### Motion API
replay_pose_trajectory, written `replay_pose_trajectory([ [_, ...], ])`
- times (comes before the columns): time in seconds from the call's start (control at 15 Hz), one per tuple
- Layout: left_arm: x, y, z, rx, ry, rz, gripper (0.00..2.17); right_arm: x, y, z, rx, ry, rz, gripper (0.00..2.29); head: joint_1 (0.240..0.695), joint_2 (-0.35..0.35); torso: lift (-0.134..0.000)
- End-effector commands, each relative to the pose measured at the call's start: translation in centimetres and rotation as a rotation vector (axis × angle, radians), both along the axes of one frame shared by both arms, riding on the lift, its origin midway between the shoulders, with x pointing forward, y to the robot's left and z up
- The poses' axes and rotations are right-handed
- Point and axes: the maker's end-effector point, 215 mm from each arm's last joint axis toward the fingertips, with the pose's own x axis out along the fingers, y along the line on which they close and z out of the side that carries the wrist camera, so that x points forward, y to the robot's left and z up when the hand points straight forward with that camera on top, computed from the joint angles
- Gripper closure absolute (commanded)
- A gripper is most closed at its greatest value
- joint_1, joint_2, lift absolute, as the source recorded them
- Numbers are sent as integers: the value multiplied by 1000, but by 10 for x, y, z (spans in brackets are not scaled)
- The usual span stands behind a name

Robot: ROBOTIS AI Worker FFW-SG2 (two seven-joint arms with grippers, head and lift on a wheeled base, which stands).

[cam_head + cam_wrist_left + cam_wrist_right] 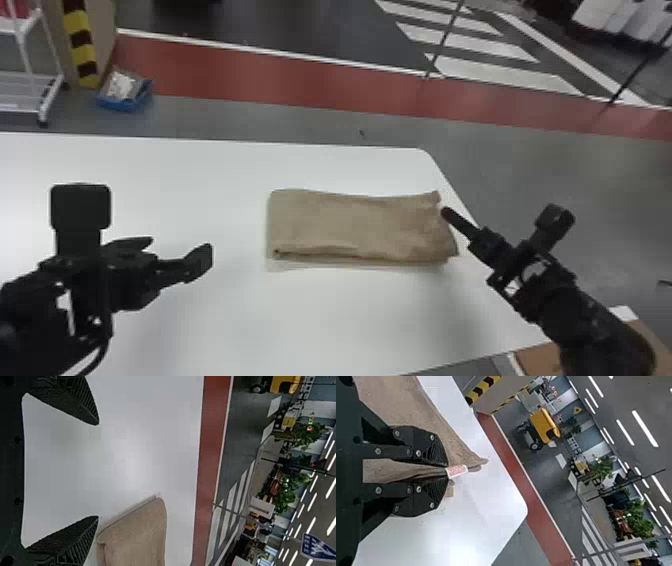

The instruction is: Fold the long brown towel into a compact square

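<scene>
You have one black left tool [176,249] and one black right tool [446,213], two altogether; one brown cloth towel [350,222] in the right; one flat white surface [300,310] below both; one blue box [120,105] beyond the left.

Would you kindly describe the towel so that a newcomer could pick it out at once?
Start with the white table in front of the robot and look toward its right-hand end. There lies the towel, a brown folded oblong, longer from left to right. Unlike the hard black grippers to either side, it is soft cloth, with a small white tag at its pinched right end.
</scene>
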Motion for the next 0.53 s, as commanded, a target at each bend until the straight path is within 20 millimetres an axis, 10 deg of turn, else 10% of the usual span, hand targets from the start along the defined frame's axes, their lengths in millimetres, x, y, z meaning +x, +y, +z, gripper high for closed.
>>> replay_pose_trajectory([
  [0.0, -3, -1, -2, 6, 5, -2, 33, 3, -10, -2, 5, -9, 1, -2, 695, -350, -120],
  [0.47, -11, -18, -7, 20, 13, -27, 33, -28, -35, 11, -18, -50, -22, 66, 695, -350, -120],
])
